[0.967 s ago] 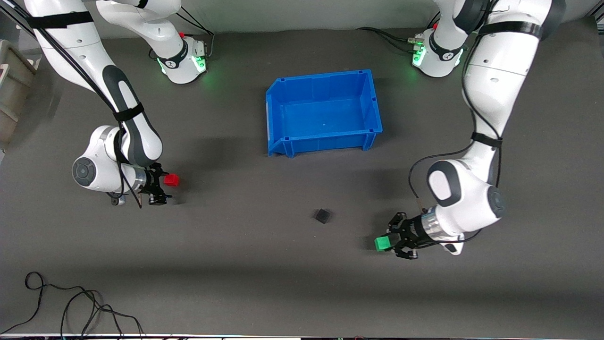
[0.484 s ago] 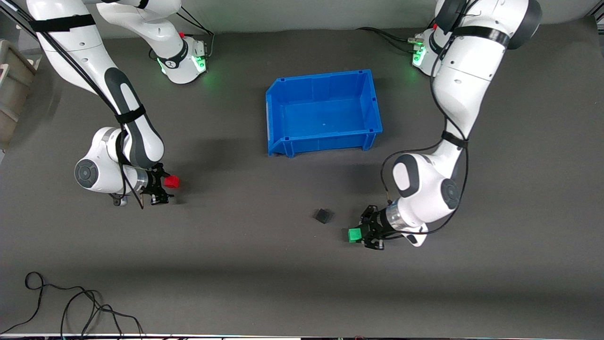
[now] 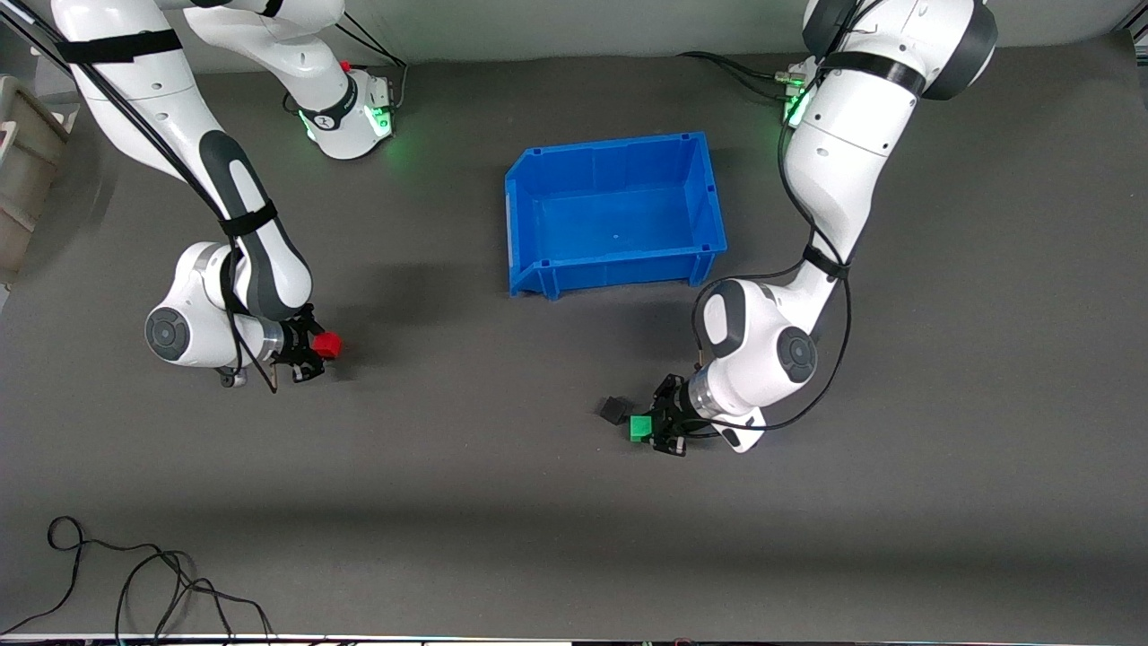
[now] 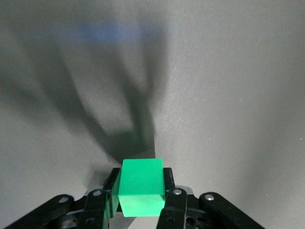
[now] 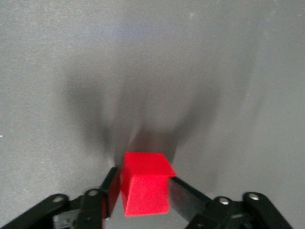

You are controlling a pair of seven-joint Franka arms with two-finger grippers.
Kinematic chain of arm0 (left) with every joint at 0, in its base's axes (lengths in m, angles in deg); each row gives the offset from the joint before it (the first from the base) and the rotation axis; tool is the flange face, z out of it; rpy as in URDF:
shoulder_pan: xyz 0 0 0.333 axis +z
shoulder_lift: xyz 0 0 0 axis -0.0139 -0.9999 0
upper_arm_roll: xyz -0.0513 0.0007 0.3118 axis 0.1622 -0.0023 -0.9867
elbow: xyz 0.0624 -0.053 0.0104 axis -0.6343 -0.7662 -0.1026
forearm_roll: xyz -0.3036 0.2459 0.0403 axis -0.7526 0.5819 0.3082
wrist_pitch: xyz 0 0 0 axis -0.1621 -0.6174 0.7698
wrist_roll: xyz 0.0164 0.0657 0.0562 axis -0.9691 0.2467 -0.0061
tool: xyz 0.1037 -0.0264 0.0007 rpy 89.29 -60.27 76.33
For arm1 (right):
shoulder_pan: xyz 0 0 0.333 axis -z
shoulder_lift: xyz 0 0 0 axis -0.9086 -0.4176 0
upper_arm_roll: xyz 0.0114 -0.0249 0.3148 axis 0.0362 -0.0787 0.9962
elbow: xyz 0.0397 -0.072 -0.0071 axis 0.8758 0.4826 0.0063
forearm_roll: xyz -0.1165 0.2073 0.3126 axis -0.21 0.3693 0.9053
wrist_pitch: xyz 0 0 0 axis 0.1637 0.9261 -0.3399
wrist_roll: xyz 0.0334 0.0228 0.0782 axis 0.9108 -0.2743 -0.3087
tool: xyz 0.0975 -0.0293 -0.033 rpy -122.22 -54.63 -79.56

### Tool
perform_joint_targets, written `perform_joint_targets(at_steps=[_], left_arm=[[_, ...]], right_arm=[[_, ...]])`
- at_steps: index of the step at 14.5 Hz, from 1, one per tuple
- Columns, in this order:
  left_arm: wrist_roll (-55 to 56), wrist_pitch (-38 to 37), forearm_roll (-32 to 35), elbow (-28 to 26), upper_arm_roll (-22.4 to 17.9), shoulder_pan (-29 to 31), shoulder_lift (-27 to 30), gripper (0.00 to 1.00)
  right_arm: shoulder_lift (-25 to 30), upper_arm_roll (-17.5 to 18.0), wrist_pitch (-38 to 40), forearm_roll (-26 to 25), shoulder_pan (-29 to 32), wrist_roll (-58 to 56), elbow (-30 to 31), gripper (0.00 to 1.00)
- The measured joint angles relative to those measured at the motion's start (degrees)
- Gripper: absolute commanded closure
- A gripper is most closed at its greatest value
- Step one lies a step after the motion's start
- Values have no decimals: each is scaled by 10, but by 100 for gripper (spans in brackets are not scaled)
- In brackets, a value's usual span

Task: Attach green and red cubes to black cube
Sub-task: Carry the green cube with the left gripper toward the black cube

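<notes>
My left gripper (image 3: 647, 429) is shut on the green cube (image 3: 640, 428), which also shows between its fingers in the left wrist view (image 4: 141, 187). It holds the cube close beside the black cube (image 3: 613, 410), which lies on the dark table and is out of the left wrist view. My right gripper (image 3: 316, 346) is closing on the red cube (image 3: 327, 344) near the right arm's end of the table. The red cube is in the gap between the fingers in the right wrist view (image 5: 144, 183).
An empty blue bin (image 3: 616, 212) stands farther from the front camera than the black cube. Black cables (image 3: 134, 583) lie at the table's near edge toward the right arm's end. A grey box (image 3: 25, 152) sits at the table's edge by the right arm.
My left gripper has carried the green cube across the table toward the black cube and now is right beside it. The right gripper has barely moved.
</notes>
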Motion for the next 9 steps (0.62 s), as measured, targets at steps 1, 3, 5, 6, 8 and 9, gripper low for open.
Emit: perform_joint_targets(at_steps=[1,3,5,6,8,9], left_arm=[[0,-1,7,0,0,-1,0,75],[0,-2,21,0,0,-4,0,76],[-3,-3,28,-2,0,-10,-1,76],[-3,-3,30,-3,0,-14,-1,76],[-3,-3,32,-5,0,-19,-1,76],[-3,-3,32,-6,0,-21,-1,76]], right_arm=[[0,0,5,0,0,0,-1,64],[0,0,9,-2,0,0,-4,69],[0,0,14,-4,0,0,-10,71],[0,0,18,-5,-1,0,-15,72],[0,0,50,-18,-4,0,-40,75],[0,1,72,-24,-9,0,-59,75]])
